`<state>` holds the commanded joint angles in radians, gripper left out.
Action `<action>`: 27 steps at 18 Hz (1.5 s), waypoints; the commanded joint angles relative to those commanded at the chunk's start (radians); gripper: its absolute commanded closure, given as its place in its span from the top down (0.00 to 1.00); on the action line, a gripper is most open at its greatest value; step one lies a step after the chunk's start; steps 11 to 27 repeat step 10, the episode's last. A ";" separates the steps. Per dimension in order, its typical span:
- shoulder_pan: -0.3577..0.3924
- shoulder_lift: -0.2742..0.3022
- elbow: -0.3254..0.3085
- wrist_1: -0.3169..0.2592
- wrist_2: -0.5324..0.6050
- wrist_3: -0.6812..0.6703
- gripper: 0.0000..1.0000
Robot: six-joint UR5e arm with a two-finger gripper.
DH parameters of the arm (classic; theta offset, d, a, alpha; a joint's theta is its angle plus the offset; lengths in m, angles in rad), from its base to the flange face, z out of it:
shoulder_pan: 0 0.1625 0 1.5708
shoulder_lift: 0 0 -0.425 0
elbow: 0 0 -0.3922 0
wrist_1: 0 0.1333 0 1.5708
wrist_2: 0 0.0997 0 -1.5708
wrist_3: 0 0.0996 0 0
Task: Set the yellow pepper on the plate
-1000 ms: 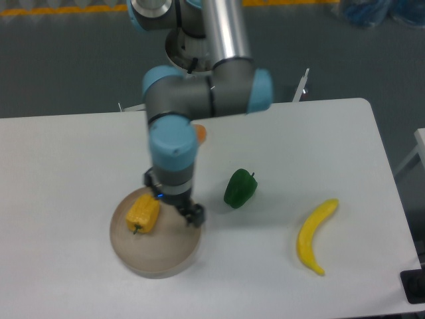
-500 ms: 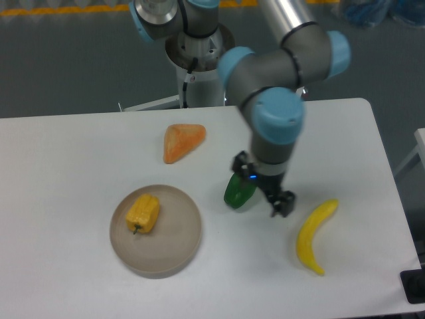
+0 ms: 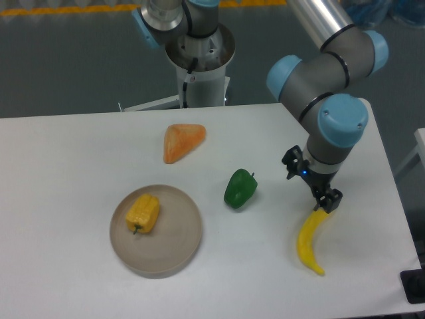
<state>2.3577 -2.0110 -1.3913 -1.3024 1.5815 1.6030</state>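
Note:
The yellow pepper [image 3: 143, 213] lies on the left part of the round greyish-beige plate [image 3: 176, 246], its dark stem pointing toward the front. My gripper [image 3: 311, 181] hangs far to the right of the plate, over the upper end of the banana. Its fingers hold nothing, but from this angle I cannot make out how far apart they stand.
A green pepper [image 3: 240, 188] sits between the plate and my gripper. An orange wedge-shaped piece [image 3: 182, 141] lies behind the plate. The yellow banana [image 3: 312, 236] curves along the front right, just below my gripper. The arm's base [image 3: 198, 50] stands behind the table's back edge.
My gripper has swung from beside the plate rightward past the green pepper to above the banana's tip. The yellow pepper stays on the plate, unmoved.

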 joint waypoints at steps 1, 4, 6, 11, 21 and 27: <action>0.000 -0.003 0.000 0.002 0.000 0.000 1.00; 0.000 -0.006 0.002 0.003 -0.003 0.000 1.00; 0.000 -0.006 0.002 0.003 -0.005 0.000 1.00; 0.000 -0.008 0.000 0.003 -0.005 -0.002 1.00; 0.000 -0.008 0.000 0.003 -0.005 -0.002 1.00; 0.000 -0.008 0.000 0.003 -0.005 -0.002 1.00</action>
